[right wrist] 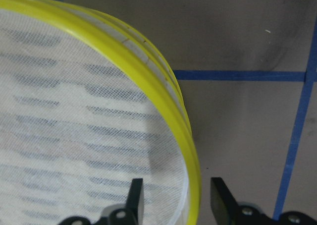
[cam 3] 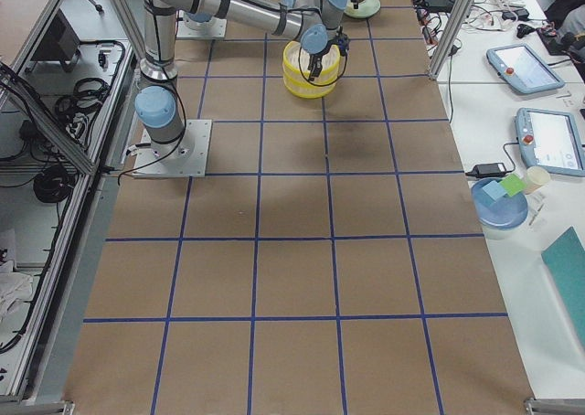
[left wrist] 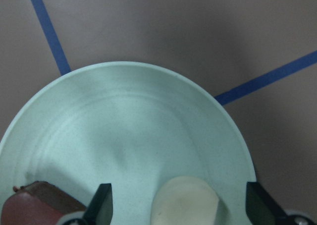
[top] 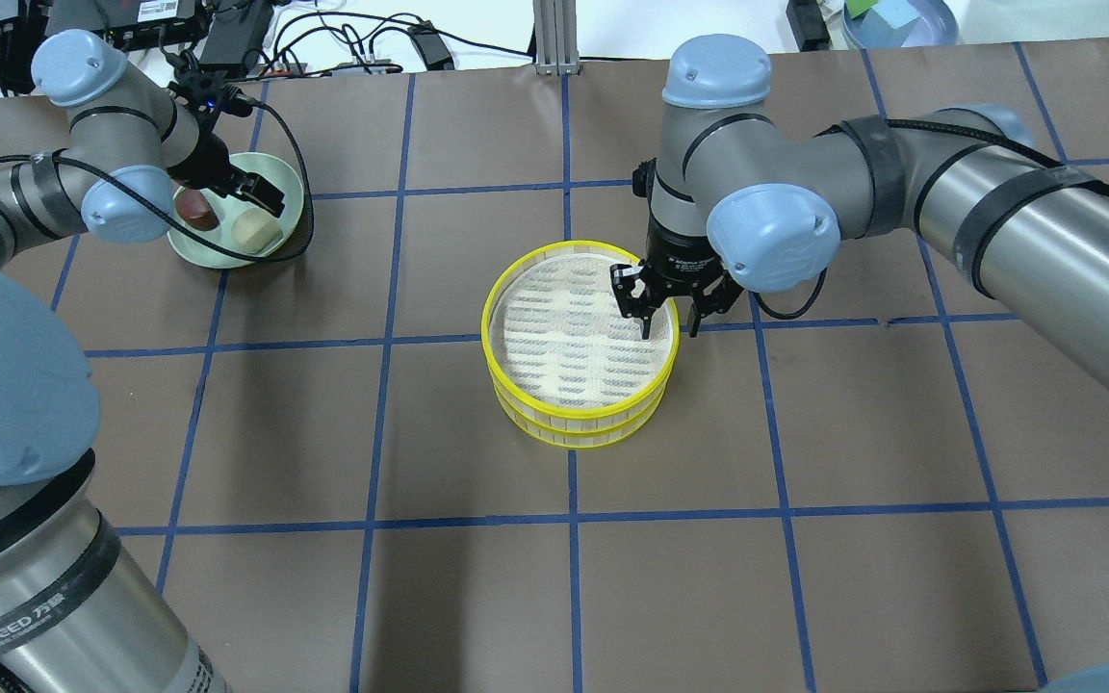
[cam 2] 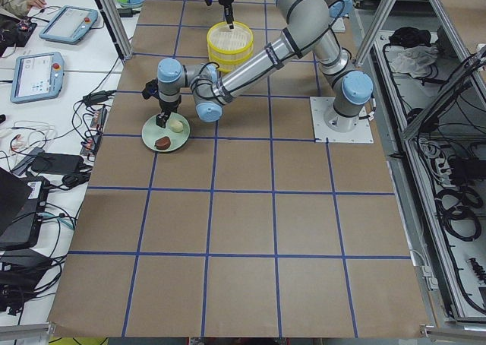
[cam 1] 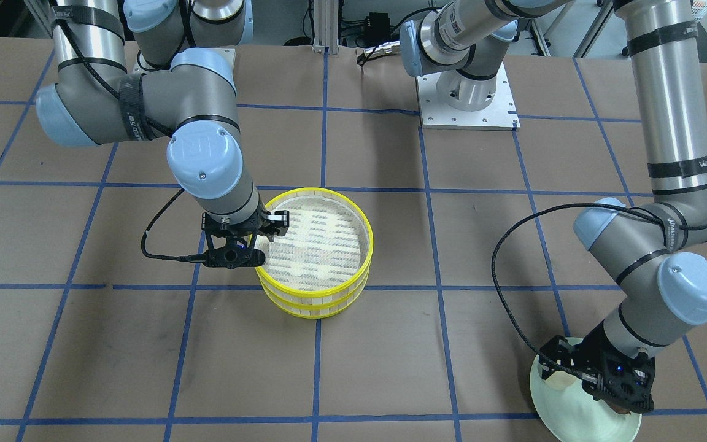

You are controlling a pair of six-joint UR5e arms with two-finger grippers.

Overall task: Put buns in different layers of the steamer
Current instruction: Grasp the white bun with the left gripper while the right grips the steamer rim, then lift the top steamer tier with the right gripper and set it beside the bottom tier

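The steamer [top: 569, 351] stands mid-table as two stacked yellow-rimmed layers, the top layer [cam 1: 323, 245] empty and the lower layer [top: 574, 435] under it. My right gripper [top: 668, 325] is open at its rim, one finger inside the top tray and one outside, as the right wrist view [right wrist: 178, 200] shows. The cream-white bun [top: 257, 229] and the reddish-brown bun [top: 193, 206] lie on a pale green plate [top: 227, 255]. My left gripper [left wrist: 181, 207] is open low over the plate, its fingers either side of the cream bun [left wrist: 185, 202]. The brown bun [left wrist: 34, 207] lies just outside them.
The table is brown paper with a blue tape grid. Both arm bases stand at the robot's side [cam 1: 467, 101]. Off the table, tablets [cam 3: 526, 68] and a blue plate with blocks [cam 3: 498, 200] sit on side benches.
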